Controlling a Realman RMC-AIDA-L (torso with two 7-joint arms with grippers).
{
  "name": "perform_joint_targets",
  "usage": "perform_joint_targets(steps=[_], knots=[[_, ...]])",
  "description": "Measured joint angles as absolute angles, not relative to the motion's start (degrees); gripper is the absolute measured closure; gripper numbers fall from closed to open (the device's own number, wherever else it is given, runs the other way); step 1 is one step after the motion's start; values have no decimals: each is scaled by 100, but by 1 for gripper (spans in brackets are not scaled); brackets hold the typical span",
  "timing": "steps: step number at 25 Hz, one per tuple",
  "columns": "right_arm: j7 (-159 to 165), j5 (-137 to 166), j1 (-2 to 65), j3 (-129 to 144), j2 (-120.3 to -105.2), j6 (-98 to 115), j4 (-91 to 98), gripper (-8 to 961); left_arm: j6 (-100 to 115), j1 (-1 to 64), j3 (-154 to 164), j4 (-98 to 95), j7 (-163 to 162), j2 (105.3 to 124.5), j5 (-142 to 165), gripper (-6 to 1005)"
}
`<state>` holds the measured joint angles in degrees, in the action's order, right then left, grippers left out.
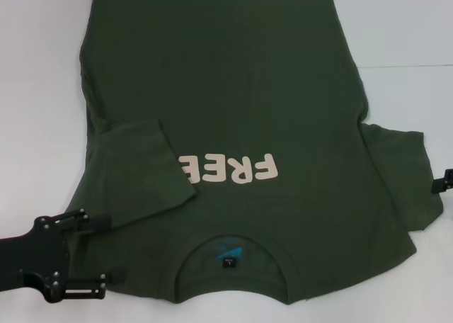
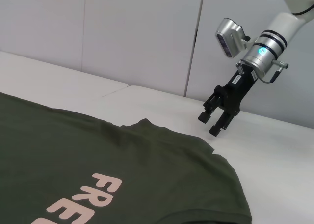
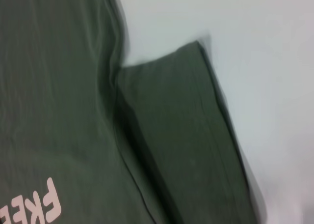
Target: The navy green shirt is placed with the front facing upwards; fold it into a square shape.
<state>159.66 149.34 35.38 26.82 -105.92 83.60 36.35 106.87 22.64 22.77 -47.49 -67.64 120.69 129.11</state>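
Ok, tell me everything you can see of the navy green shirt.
The navy green shirt is a dark olive short-sleeved T-shirt that looks like soft cotton. It lies front up on the white table, collar toward the robot, a small blue-and-black neck label inside it. The cream lettering reads "FREE", its end covered by the robot's-left sleeve, which is folded inward over the chest. The other sleeve lies spread flat. The left end effector sits open at the shirt's edge; the right end effector hangs beside the spread sleeve.
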Motion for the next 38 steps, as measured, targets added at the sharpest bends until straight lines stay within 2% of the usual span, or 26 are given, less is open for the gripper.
perform_joint_targets(steps=[38], knots=[[15709,14915,3674,2690,-10747,7788,3183,150,10687,2284,2276,-4773,-6794,12066,12911,82]])
